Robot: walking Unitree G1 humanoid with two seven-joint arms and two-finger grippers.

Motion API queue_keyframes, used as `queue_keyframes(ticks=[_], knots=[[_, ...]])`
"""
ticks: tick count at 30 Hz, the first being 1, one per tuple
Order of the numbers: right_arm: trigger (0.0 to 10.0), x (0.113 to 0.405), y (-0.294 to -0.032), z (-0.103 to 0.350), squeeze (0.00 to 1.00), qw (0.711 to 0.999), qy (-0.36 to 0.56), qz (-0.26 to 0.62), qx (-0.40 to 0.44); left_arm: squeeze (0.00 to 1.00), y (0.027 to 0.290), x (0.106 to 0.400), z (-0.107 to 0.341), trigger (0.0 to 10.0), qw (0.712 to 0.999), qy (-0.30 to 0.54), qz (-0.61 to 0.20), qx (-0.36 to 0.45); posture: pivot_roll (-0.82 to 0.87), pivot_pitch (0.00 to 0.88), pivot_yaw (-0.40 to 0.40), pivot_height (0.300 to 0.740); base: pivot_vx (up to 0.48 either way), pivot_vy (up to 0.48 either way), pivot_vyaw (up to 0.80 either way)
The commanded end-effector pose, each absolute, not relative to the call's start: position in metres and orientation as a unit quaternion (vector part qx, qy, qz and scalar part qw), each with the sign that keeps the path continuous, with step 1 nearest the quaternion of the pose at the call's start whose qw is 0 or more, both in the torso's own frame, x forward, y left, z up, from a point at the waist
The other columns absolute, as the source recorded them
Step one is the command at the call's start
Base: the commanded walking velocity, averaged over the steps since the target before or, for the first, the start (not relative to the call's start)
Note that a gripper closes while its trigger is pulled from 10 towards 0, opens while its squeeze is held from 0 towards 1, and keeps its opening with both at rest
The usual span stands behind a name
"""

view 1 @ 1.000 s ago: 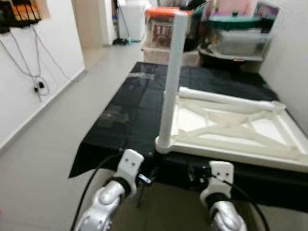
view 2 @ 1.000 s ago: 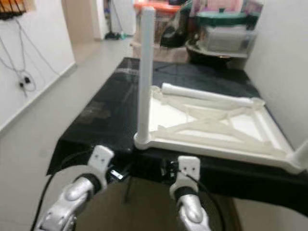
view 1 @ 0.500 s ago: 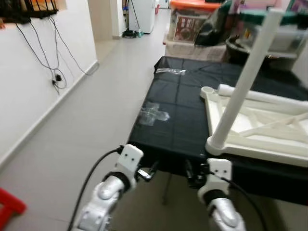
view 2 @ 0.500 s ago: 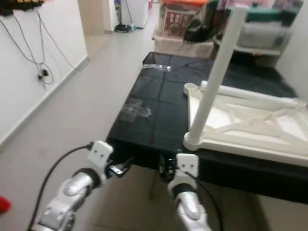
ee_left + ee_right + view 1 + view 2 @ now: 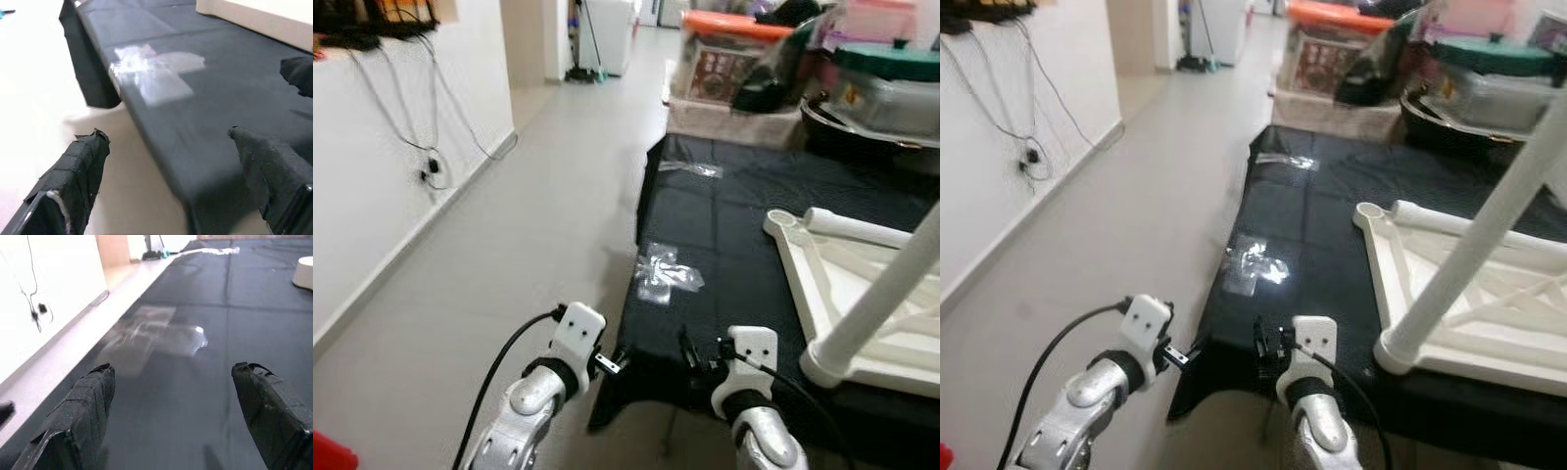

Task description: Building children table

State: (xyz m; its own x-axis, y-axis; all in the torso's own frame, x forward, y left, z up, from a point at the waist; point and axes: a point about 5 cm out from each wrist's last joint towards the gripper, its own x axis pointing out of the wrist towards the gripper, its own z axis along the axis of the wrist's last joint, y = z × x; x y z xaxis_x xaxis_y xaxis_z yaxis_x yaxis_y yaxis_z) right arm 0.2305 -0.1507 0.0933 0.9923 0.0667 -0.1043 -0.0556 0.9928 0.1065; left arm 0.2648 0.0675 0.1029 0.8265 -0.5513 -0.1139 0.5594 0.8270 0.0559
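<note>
Left eye view: upturned children's table on worktop's right edge looks light, rigid plastic; grab a leg; left gripper and right gripper both spread, empty.

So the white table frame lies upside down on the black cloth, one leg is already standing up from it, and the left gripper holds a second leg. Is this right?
Not quite: the left gripper is open and holds nothing, as the left wrist view shows. The second leg lies on the table frame. The black cloth and the upright leg are as you say.

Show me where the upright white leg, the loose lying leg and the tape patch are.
upright leg (image 5: 1474, 245): right eye view, mid shaft.
lying leg (image 5: 857, 228): left eye view, middle of tube.
tape patch (image 5: 159, 335): right wrist view, centre of patch.
</note>
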Motion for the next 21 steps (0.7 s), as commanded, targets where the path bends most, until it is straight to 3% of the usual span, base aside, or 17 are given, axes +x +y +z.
queue_keyframes(ticks=[1,7,16,17,21], knots=[[10.0,0.234,-0.146,0.106,0.0,0.995,0.022,0.056,0.073,0.0,0.066,0.262,0.104,10.0,0.953,0.044,-0.298,0.041,0.13,0.0,-0.066,0.74,0.0,0.0,0.0],[10.0,0.241,-0.146,0.118,0.0,0.995,-0.005,0.057,0.077,0.0,0.067,0.261,0.103,10.0,0.954,0.045,-0.295,0.04,0.13,0.0,-0.067,0.74,0.0,0.0,0.0],[10.0,0.267,-0.19,0.142,0.0,0.996,-0.026,-0.084,0.024,0.0,0.067,0.259,0.103,10.0,0.954,0.047,-0.294,0.039,0.13,0.0,-0.071,0.74,0.0,0.0,0.0],[10.0,0.272,-0.202,0.143,0.0,0.993,-0.018,-0.12,0.005,0.0,0.067,0.259,0.103,10.0,0.954,0.048,-0.294,0.039,0.14,0.0,-0.073,0.74,0.0,0.0,-0.79],[10.0,0.274,-0.205,0.144,0.0,0.992,-0.02,-0.123,0.009,0.0,0.067,0.258,0.103,10.0,0.954,0.048,-0.294,0.039,0.14,0.0,-0.073,0.74,0.0,0.0,-0.79]])
